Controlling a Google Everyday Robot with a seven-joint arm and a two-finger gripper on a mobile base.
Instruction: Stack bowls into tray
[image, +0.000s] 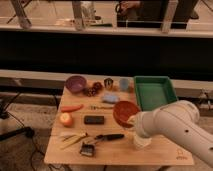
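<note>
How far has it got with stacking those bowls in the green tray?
Nothing is done yet: the green tray holds no bowl. In hand: the orange-red bowl is lifted and tilted at the arm's end, near the tray's front left corner; the pincer sits at its rim. Left: the purple bowl at the table's far left, and the white bowl, mostly hidden under the arm.

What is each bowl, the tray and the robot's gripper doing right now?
Orange-red bowl: lifted, tilted, at the end of the arm.
Purple bowl: upright on the table, empty.
White bowl: on the table, partly hidden by the arm.
Green tray: empty.
Gripper: at the orange-red bowl's rim, mostly hidden.
</note>
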